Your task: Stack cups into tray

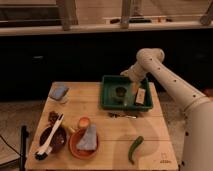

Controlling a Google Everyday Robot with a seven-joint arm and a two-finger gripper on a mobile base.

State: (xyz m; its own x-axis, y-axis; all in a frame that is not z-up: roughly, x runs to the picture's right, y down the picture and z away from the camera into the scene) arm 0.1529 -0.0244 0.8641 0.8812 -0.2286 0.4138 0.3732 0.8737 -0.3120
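Note:
The deep green tray (107,98) stands at the back right of the wooden table. One small dark olive cup (120,91) sits upright inside it, left of centre. A pale tan object (140,95) lies in the tray's right part. My white arm comes in from the right and bends down over the tray's far right corner. The gripper (135,84) hangs just above the tray, right of the cup and close to the tan object. No other cup shows in the tray.
A blue sponge (59,92) lies at the back left. A wide brown bowl (54,140) with a white brush, an orange-brown dish (82,146) holding a grey cloth, a small orange cup (84,122), a dark utensil (123,115) and a green pepper (134,148) lie in front.

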